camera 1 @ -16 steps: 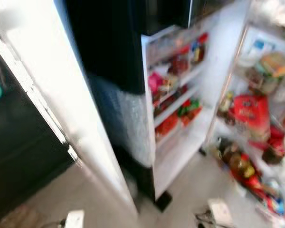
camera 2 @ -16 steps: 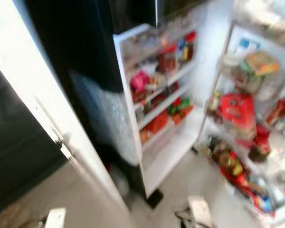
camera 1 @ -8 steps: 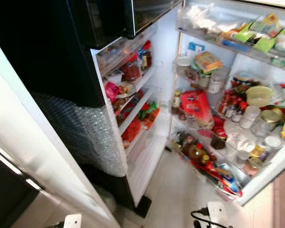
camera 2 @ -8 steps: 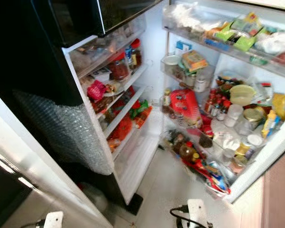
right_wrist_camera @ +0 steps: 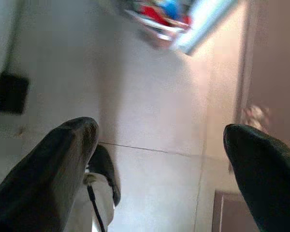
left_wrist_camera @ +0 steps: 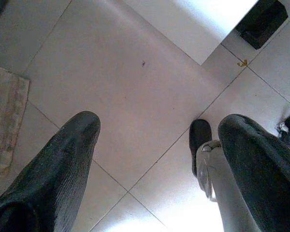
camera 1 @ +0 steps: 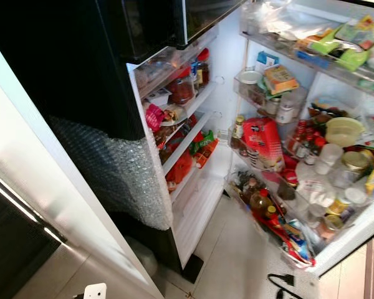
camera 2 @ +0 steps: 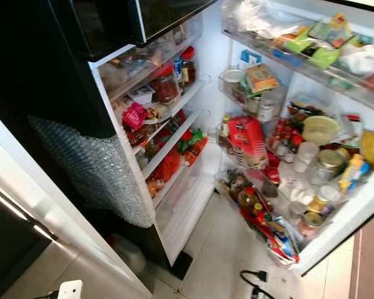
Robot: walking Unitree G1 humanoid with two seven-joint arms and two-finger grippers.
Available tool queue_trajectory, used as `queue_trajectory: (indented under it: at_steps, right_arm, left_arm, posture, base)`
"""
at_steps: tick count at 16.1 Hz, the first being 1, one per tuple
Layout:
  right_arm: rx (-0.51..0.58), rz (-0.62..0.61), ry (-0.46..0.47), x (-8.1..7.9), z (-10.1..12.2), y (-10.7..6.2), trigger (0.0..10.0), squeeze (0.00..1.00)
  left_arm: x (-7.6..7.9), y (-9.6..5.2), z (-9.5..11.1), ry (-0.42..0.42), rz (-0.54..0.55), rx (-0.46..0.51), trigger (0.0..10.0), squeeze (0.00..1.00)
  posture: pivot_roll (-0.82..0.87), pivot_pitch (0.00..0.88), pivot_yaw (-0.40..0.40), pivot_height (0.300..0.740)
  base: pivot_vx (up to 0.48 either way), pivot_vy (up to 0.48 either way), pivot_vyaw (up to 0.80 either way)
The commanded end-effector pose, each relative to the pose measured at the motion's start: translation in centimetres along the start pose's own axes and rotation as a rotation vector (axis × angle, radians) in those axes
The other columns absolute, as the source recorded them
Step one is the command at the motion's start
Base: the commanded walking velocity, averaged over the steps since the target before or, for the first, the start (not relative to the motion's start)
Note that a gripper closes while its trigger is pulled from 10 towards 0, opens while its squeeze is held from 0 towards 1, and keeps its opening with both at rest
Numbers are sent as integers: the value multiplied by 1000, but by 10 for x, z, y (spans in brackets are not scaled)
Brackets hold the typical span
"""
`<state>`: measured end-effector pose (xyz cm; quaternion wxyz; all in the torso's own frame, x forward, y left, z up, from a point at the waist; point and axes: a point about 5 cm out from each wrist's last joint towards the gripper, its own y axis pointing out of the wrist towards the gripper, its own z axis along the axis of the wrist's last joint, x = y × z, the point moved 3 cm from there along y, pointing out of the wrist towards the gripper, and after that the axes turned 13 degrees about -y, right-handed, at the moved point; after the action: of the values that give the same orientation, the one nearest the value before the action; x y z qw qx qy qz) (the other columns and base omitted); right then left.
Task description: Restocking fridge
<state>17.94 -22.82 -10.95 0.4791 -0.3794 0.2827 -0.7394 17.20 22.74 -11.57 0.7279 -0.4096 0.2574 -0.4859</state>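
Hanging spread, both end effectors (left_wrist_camera: pixel 159 159) (right_wrist_camera: pixel 159 159) face floor below the open fridge (camera 1: pixel 237 124).

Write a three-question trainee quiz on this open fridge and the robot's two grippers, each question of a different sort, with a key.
1. True or false: the left gripper holds a jar.
2. Multiple choice: what covers the lower part of the fridge body's dark outer side? A) a towel B) bubble wrap C) magnets
3. Fill in: the big red bag stands on a shelf in the fridge's ____ compartment.

Key
1. False. Its fingers are spread over the bare floor tiles with nothing between them; the right gripper is open and empty as well.
2. B, the bubble wrap.
3. Door; the jars with red lids are on the main shelves.
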Motion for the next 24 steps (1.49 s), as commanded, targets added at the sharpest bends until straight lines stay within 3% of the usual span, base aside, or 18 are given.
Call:
queue_trajectory:
  at_steps: [1, 2, 3, 4, 7, 10, 15, 18, 24]
  right_arm:
    - [6, -81, 51, 21, -5, 1, 10000, 0]
    - [11, -156, 73, 42, -7, 2, 10000, 0]
    - [-35, -178, 56, 57, -25, 0, 10000, 0]
    - [-59, -211, 78, 65, -34, -2, 10000, 0]
    - [16, -373, 156, 78, -22, -6, 10000, 0]
    - [50, -535, 190, 113, -14, -10, 10000, 0]
    - [187, -609, 218, 129, 28, -10, 10000, 0]
    - [322, -731, 284, 152, 66, -18, 10000, 0]
    - [481, -788, 290, 160, 105, -30, 10000, 0]
  left_arm:
    - [-6, -1, -6, -13, 24, -14, 10000, 0]
    - [-6, -1, -7, -10, 25, -15, 10000, 0]
    - [-6, -1, -8, -8, 24, -15, 10000, 0]
    - [-6, -1, -8, -1, 22, -16, 10000, 0]
    - [-6, -1, -7, 22, 6, -13, 10000, 0]
    - [-6, -2, -6, 32, 1, -6, 10000, 0]
    - [-7, -2, -7, 42, 10, -12, 10000, 0]
    - [-7, -2, -8, 42, 6, -16, 10000, 0]
    - [-4, -1, -5, 40, -3, -2, 10000, 0]
  posture:
    - [-131, 0, 73, 740]
    - [-136, 0, 76, 740]
    - [-145, 0, 81, 740]
    - [-154, 0, 88, 740]
    - [-177, 0, 98, 740]
    - [-162, 0, 97, 740]
    - [-151, 0, 87, 740]
    - [-152, 0, 89, 740]
    - [-154, 0, 83, 740]
  base:
    - [0, 0, 0]
    - [0, 0, 0]
    - [0, 0, 0]
    - [0, 0, 0]
    - [0, 0, 0]
    - [0, 0, 0]
    - [0, 0, 0]
    - [0, 0, 0]
    - [0, 0, 0]
